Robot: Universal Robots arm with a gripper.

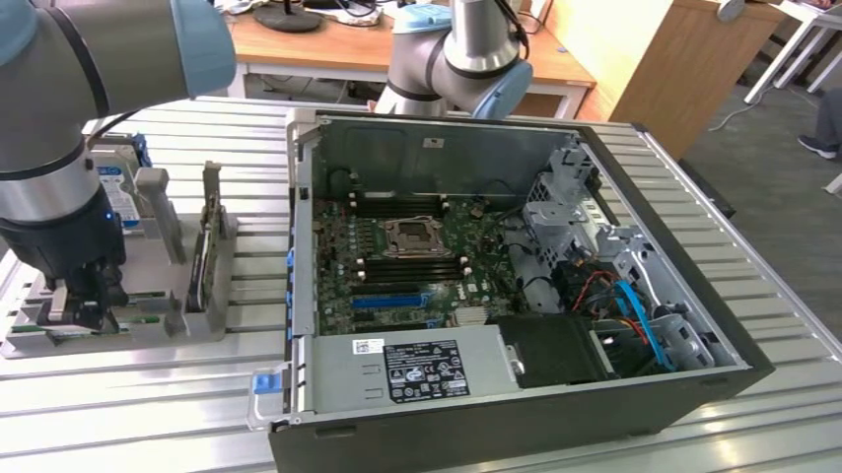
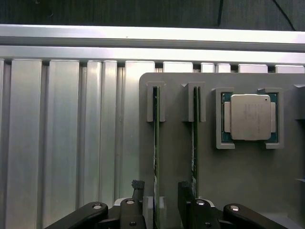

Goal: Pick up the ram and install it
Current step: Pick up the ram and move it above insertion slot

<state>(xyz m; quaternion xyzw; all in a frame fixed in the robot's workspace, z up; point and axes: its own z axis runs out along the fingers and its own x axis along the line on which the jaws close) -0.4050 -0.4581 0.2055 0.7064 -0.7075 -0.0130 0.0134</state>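
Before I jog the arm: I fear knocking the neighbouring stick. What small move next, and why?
Probably close gently on the ram: the open gripper straddles it edge-on in the grey holder, with the second stick just outside the fingers. How deep they sit I cannot tell.

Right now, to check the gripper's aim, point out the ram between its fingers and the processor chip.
ram (image 2: pixel 156 143), wrist view, thin edge facing the camera.
processor chip (image 2: pixel 250 117), wrist view, middle of its silver lid.
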